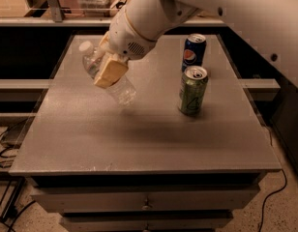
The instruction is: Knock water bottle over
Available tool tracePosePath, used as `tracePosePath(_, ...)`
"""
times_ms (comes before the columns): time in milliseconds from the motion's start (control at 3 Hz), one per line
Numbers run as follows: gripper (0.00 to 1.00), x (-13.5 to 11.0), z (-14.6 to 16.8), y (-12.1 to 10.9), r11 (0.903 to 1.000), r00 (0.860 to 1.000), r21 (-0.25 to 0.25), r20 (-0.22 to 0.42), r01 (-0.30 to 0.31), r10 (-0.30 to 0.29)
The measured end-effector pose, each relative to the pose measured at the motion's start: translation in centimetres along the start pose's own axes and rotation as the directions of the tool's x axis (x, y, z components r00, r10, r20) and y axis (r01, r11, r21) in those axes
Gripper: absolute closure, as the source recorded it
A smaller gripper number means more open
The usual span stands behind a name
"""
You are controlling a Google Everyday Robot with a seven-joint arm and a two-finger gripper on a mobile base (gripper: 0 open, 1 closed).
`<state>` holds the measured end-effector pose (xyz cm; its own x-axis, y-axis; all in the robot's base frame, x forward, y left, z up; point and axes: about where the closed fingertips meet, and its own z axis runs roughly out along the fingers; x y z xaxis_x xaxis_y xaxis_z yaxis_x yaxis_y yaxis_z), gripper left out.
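Observation:
The water bottle (121, 89) is clear plastic with a white cap. It leans steeply over the left half of the grey table (139, 139), cap up and to the left, base lower. My gripper (106, 67) is closed around the bottle's middle. One tan finger pad (111, 72) lies across the bottle's front and hides its label. I cannot tell whether the base touches the table.
A green soda can (192, 90) stands upright right of centre, with a blue Pepsi can (193, 52) just behind it. My white arm (226, 13) reaches in from the upper right above them. Drawers sit under the tabletop, and cables lie on the floor at the left.

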<state>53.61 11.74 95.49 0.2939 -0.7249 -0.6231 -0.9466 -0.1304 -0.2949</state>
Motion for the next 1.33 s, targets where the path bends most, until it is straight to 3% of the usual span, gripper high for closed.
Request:
tracePosePath(333,1.00,1.4,-0.5,-1.4,0.9951,0.982,0.014,-0.163,0.098,-0.095)
tracePosePath(667,0.83,1.7,0.6,-1.8,0.9725,0.922,-0.006,-0.318,0.233,-0.223)
tracePosePath(1000,0.60,2.6,1.9,-2.1,0.9527,0.855,-0.045,-0.429,0.300,-0.290)
tracePosePath(1333,0.37,3.8,3.0,-2.4,0.9544,0.840,-0.077,-0.457,0.288,-0.291)
